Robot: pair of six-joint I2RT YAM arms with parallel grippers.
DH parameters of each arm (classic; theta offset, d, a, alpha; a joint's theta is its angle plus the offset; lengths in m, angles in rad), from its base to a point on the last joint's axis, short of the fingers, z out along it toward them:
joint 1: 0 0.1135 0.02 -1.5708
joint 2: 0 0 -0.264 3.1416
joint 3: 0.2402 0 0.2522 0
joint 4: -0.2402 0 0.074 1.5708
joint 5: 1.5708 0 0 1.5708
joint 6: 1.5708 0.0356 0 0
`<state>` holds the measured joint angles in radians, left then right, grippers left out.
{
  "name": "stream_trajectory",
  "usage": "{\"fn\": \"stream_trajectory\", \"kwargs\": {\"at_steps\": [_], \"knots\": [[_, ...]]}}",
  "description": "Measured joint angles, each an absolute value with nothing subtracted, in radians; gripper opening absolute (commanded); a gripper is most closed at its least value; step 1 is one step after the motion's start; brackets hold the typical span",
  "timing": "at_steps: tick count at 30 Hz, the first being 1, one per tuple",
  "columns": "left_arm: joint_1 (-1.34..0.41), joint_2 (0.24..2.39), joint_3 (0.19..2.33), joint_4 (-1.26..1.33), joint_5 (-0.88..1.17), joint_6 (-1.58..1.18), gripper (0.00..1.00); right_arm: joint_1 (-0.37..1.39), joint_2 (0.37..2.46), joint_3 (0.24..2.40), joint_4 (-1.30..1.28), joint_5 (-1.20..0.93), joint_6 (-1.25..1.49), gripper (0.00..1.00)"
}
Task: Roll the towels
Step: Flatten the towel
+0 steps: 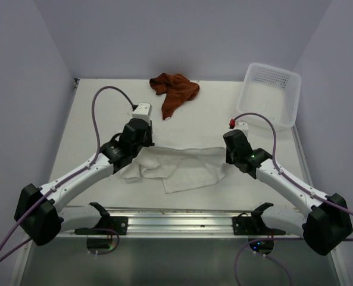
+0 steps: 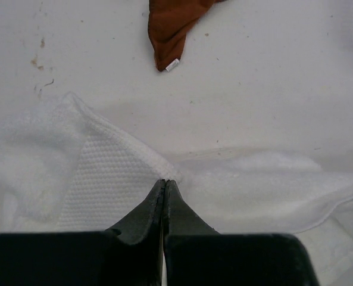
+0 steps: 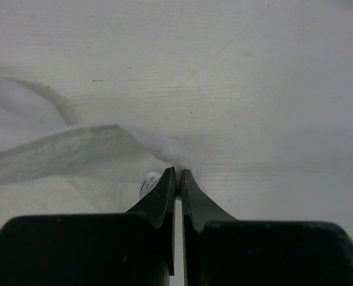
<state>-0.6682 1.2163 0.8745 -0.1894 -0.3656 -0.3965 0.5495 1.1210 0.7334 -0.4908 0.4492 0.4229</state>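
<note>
Both arms pinched onto the crumpled white terry towel (image 1: 182, 167), mid-way across the pale table (image 1: 93, 119).

I had the left gripper (image 2: 165, 182) clamped on its far edge and the right gripper (image 3: 177, 171) clamped on a corner, jaws closed on cloth. My worry was the thin bites: pulling apart to flatten could slip fabric free. The rust-brown crumpled towel (image 1: 175, 90) lay beyond, well apart.

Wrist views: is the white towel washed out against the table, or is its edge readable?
Left wrist: white towel weave crisp, edge clear. Right wrist: white towel soft and low-contrast, blurred near the fingers. Top external: even light, no glare.
</note>
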Motion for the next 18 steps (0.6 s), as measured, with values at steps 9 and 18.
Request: {"fn": "stream_trajectory", "kwargs": {"at_steps": [9, 18], "knots": [[-0.659, 1.138, 0.871, -0.289, -0.402, -0.4, 0.0, 0.549, 1.115, 0.788, -0.532, 0.452, 0.422, 0.0], [-0.659, 1.05, 0.859, -0.374, -0.46, -0.43, 0.0, 0.549, 1.098, 0.805, -0.58, 0.458, 0.421, 0.0]]}}
